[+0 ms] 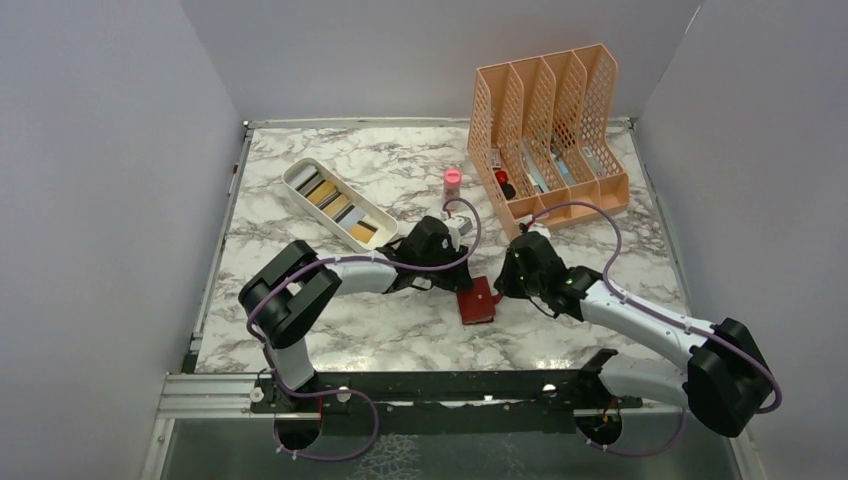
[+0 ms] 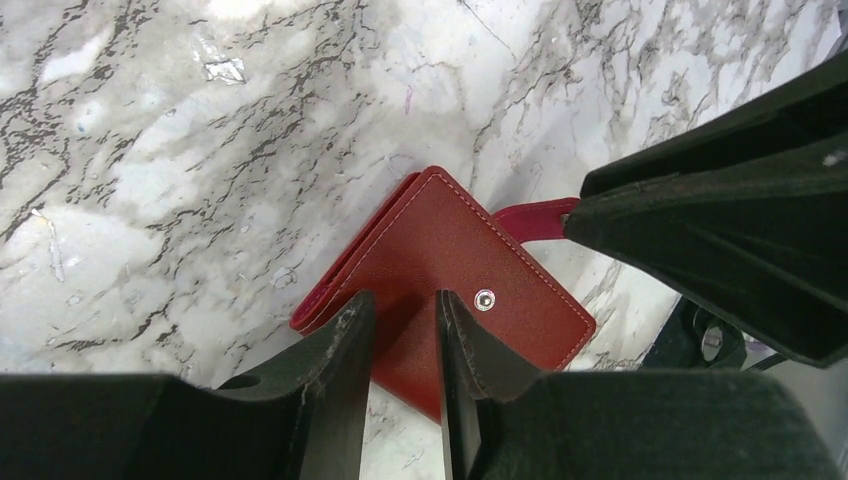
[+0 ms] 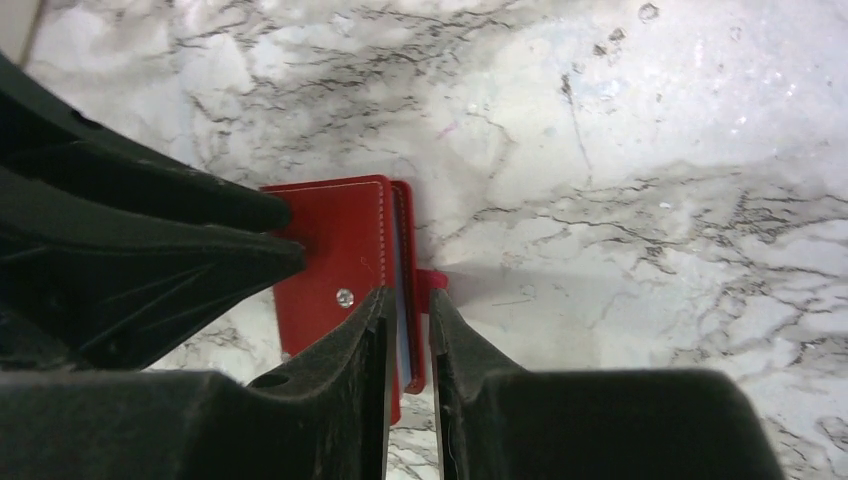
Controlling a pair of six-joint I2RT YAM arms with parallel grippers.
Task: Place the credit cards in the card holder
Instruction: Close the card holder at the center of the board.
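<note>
Two black hands meet at one red card holder (image 2: 450,250), which lies flat near the middle of the marble counter (image 2: 150,150). The right hand (image 3: 408,300) is squeezed almost shut at the end of the holder's little red strap (image 3: 432,280). The left hand (image 2: 400,305) has its fingers (image 2: 350,340) close together with a thin gap, tips over the holder's top; I cannot tell if it grips. Farther back sit a white tray (image 1: 293,181), a pink-capped bottle (image 1: 452,180) and an orange file rack (image 1: 590,90). Grey walls (image 1: 100,150) stand around.

left hand (image 2: 402,305), right hand (image 3: 407,300), both lowered, narrowly parted
</note>
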